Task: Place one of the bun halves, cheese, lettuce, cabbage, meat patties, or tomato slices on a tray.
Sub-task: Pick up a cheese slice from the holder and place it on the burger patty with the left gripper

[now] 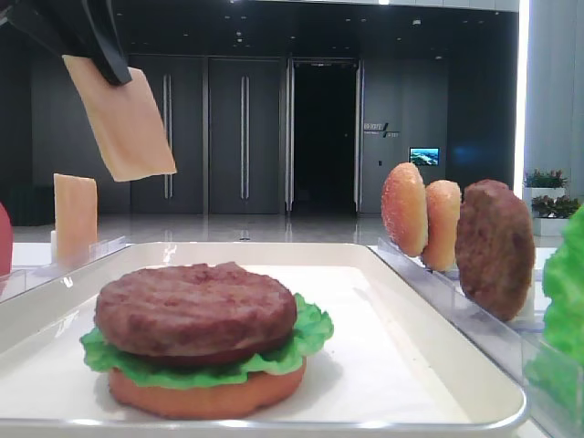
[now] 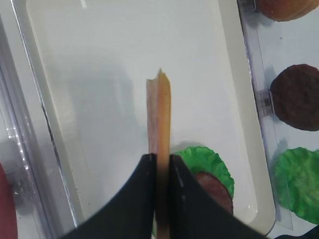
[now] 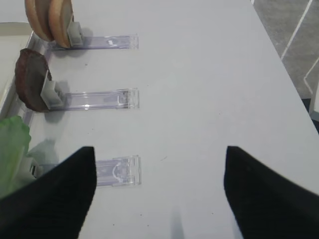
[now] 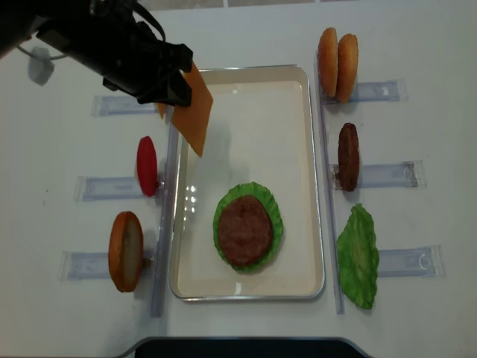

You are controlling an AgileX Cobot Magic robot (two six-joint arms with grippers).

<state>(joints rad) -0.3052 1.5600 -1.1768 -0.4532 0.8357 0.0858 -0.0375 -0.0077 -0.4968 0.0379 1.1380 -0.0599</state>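
The left pincer (image 2: 160,172) is clamped on the cheese (image 4: 195,118), which hangs tilted above the tray's (image 4: 314,186) left rim; its top edge is hidden by the black fingers. The right pincer (image 3: 158,189) stands wide apart over bare desk (image 3: 209,74), fingertips blurred at the bottom of the frame. The wall sign in the background is too blurred to read.

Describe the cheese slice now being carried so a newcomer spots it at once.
Find the cream tray; above its upper-left rim the left tool pinches a thin, pale-orange square, the cheese. Unlike the racked food, it hangs in the air.
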